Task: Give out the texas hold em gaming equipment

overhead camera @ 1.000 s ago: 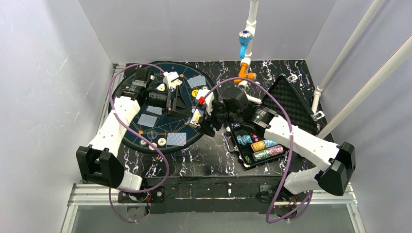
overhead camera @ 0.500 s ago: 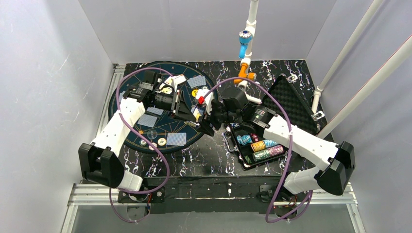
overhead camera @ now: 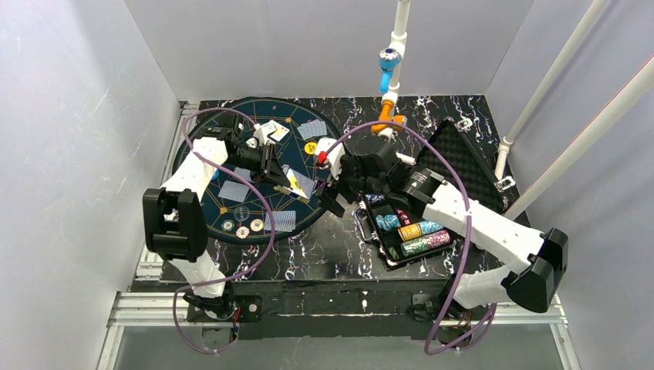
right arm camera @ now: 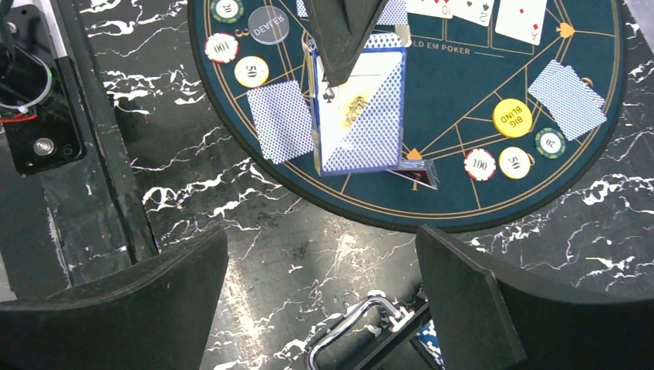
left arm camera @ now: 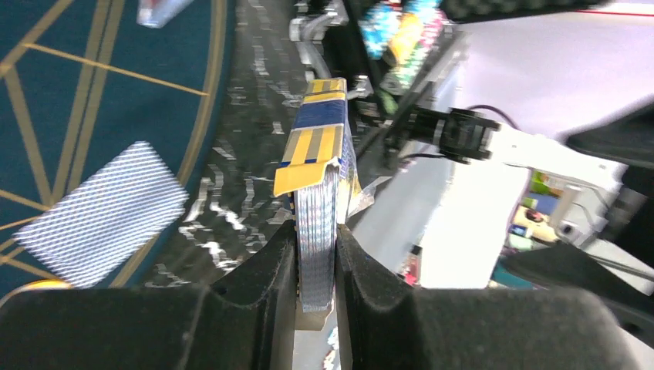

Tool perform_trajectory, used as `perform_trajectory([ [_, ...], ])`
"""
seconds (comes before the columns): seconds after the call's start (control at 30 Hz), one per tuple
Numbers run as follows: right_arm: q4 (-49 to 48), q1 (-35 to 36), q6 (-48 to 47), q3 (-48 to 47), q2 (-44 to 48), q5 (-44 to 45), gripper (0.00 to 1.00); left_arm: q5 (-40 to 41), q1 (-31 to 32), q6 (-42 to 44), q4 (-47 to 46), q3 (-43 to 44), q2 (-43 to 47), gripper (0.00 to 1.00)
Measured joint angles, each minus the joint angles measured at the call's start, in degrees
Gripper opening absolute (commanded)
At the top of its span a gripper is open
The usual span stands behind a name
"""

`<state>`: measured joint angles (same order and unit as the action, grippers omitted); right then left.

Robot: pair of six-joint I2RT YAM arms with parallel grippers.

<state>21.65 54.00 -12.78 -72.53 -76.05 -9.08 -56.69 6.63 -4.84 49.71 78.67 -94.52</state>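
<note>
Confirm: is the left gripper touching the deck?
Touching. The left wrist view shows the left gripper shut on the deck, with both fingers pressed against its sides and no gap on either side.

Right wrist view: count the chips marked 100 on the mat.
2: one 100 chip at the mat's left edge, another 100 chip at its lower right edge. More may be hidden.

Table: black top, veined in white like marble. Two items are carried directly on it. A round dark-blue mat is laid on the left half. A black case is set open on the right half, lid tilted back.
</note>
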Motion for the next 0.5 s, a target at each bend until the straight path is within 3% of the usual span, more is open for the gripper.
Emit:
perform_trajectory([
  [0.2,2.7,0.0,-1.2,-1.1,1.1,1.5,0.98,9.6,-1.3,4.9,0.3,2.1,-7.1,0.00],
  [0.5,4.3,-0.6,-2.2,-1.2,1.6,2.0,0.98,16.1,-2.6,6.3,-1.5,9.2,-16.3,0.00],
])
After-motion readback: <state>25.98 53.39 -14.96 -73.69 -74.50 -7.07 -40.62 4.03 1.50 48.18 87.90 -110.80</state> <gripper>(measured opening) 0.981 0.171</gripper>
